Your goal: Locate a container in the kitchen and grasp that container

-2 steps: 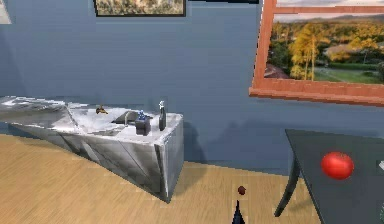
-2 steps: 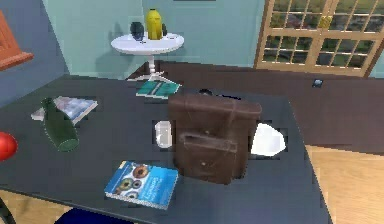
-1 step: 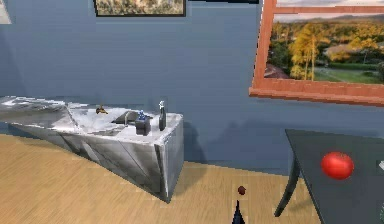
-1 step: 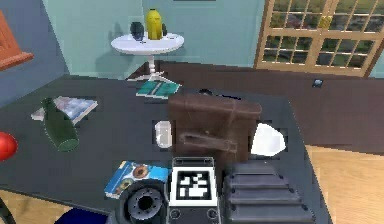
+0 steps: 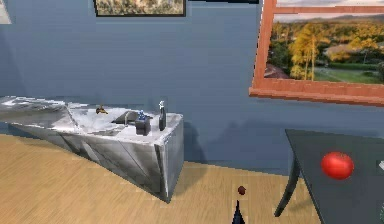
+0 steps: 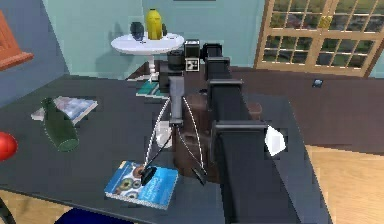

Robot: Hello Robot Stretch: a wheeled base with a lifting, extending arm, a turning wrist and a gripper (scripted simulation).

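Your pincer (image 6: 174,172) shows against the dark table (image 6: 95,150), fingers toward the near edge, one fingertip at the blue book (image 6: 142,184). It is wide open and holds nothing. Containers in sight:
- A green bottle (image 6: 58,126) stands upright near the dark table's edge at the arm side view's left, beside a magazine (image 6: 76,105).
- A yellow vase (image 6: 154,24) stands upright on the white round table (image 6: 125,45) beyond.
- A slim bottle (image 5: 162,116) stands upright at the right end of the steel sink table (image 5: 130,150) in the forward view.

A red fruit (image 5: 338,165) sits on the dark table too.
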